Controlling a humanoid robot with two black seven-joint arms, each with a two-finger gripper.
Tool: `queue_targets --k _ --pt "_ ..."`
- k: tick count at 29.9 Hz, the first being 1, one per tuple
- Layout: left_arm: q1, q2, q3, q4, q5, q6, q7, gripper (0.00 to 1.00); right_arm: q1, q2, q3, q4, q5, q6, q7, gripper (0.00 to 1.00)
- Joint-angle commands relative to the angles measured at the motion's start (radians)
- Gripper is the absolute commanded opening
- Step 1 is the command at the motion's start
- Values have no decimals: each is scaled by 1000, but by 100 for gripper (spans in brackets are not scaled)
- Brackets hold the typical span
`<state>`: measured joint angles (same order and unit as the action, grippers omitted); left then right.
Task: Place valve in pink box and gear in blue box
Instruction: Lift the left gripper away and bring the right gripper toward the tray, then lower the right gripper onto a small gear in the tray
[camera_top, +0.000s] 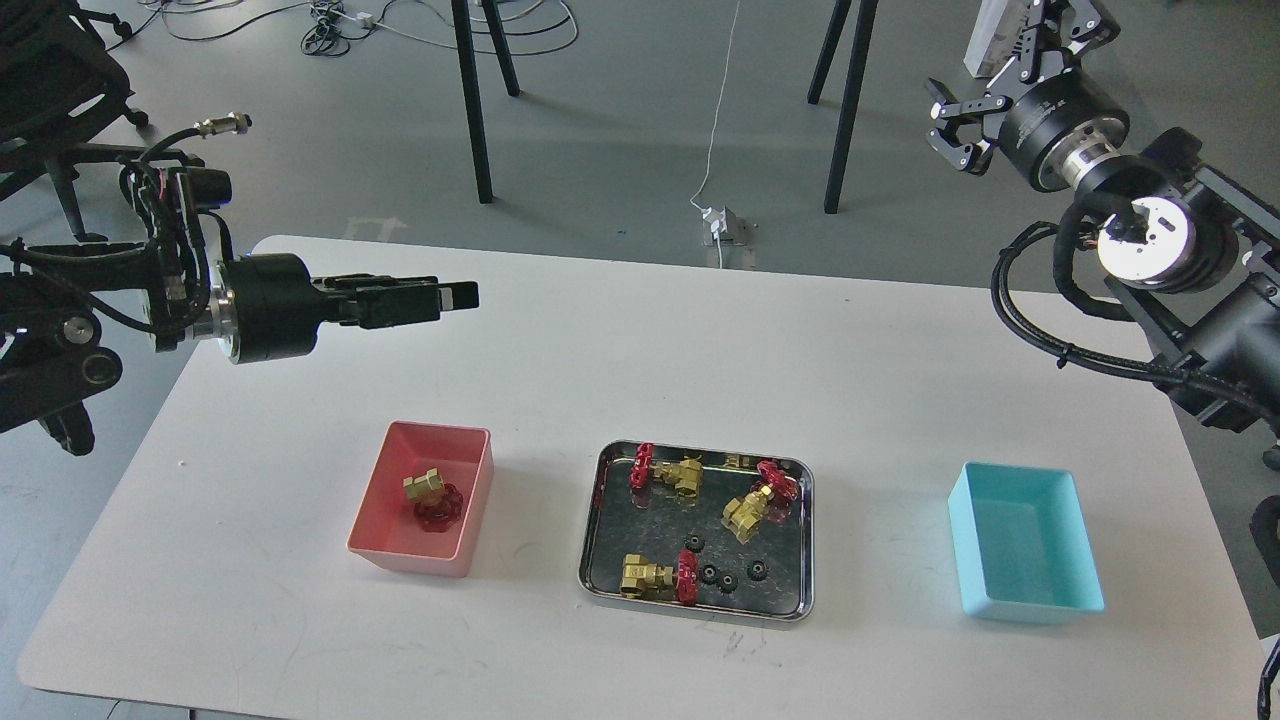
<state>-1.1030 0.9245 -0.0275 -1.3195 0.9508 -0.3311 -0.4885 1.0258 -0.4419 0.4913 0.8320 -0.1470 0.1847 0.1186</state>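
A brass valve with a red handwheel lies inside the pink box at the left. My left gripper hovers high above the table behind the pink box, open and empty, pointing right. Three more valves and several small black gears lie in the steel tray at the centre. The blue box stands empty at the right. My right gripper is raised beyond the table's far right corner, open and empty.
Black stand legs and a power plug with its cable are on the floor behind the table. An office chair stands at the far left. Bare white tabletop lies between the boxes and the tray.
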Motion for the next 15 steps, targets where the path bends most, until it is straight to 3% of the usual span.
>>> queue_targets --k 1,5,10,15 --pt "57 -64 -158 -1 -344 -130 0 82 71 -40 -245 114 -276 10 3 100" --pt "167 -180 -342 -1 -650 -158 0 86 218 -90 -541 269 -413 126 -2 100" --pt "330 -320 -561 -20 -699 -158 0 87 483 -116 -891 494 -564 272 -2 100" --pt "410 -409 -618 -20 -698 -158 0 87 640 -92 -1086 636 -828 304 0 100"
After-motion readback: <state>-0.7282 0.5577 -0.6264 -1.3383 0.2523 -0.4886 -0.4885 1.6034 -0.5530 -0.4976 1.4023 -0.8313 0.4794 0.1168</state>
